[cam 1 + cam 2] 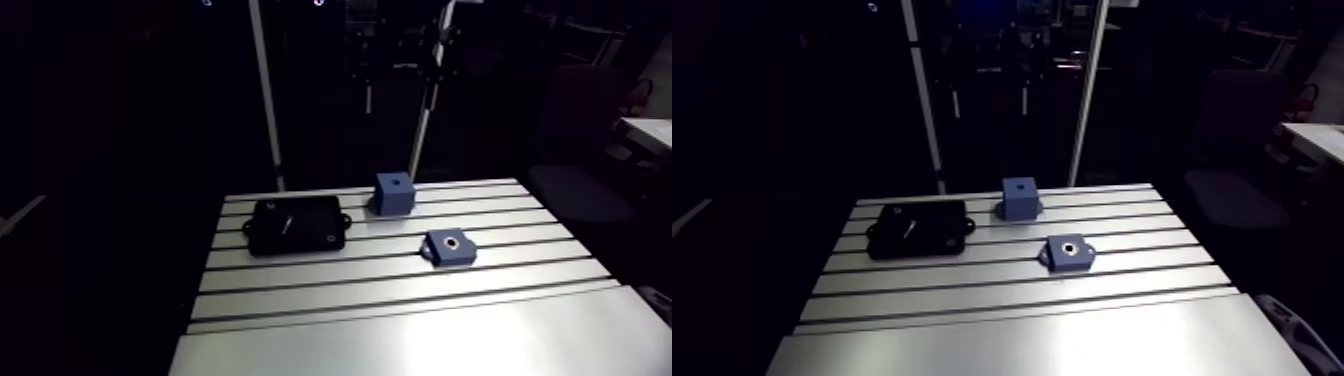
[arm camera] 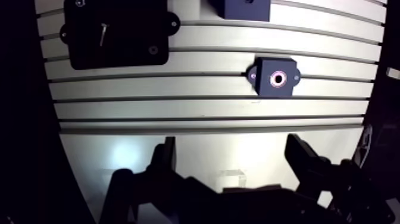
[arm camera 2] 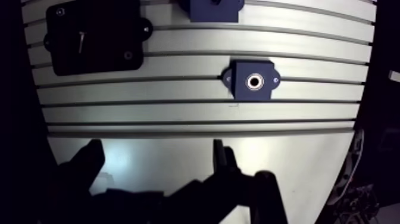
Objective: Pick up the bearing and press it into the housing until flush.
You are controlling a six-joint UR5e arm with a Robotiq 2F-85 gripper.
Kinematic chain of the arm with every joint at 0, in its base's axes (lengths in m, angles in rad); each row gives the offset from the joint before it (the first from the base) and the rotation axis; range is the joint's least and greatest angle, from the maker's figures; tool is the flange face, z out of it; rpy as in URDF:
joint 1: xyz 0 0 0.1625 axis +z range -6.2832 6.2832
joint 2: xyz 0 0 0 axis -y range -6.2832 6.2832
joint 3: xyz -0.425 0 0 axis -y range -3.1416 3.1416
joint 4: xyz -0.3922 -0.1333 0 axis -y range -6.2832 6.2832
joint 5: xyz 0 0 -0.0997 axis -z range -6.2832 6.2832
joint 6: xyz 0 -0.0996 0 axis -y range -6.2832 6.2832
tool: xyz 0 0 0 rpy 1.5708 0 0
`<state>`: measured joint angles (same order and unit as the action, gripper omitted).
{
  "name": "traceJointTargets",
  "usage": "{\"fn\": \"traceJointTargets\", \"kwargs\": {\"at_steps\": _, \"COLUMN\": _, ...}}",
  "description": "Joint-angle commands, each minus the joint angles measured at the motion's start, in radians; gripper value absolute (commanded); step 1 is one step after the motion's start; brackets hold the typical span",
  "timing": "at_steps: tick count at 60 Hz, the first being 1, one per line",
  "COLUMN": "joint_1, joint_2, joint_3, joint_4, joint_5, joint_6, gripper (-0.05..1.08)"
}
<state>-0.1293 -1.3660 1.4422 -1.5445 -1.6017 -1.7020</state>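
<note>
A low blue housing block with side lugs lies on the slotted table, right of centre. A bright metal ring shows in its round bore; I cannot tell whether it is a separate bearing. In the wrist view my gripper hovers over the bare near strip of the table, open, nothing between its fingers. The housing block lies ahead of the gripper, a few slots away. The gripper does not show in the arm view.
A taller blue cube with a small hole on top stands behind the housing near the far edge. A black flat plate lies to the left, with a small pale pin on it. A smooth strip spans the table's front.
</note>
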Motion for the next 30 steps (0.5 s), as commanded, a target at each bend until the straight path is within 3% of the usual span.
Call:
{"fn": "traceJointTargets", "kwargs": {"at_steps": 1, "joint_1": 0.036, "joint_2": -0.05, "joint_3": -0.072, "joint_4": 0.06, "joint_5": 0.001, "joint_6": 0.037, "gripper": 0.01}}
{"fn": "traceJointTargets", "kwargs": {"at_steps": 30, "joint_1": -0.016, "joint_2": -0.081, "joint_3": -0.076, "joint_4": 0.073, "joint_5": -0.002, "joint_6": 0.002, "gripper": 0.01}}
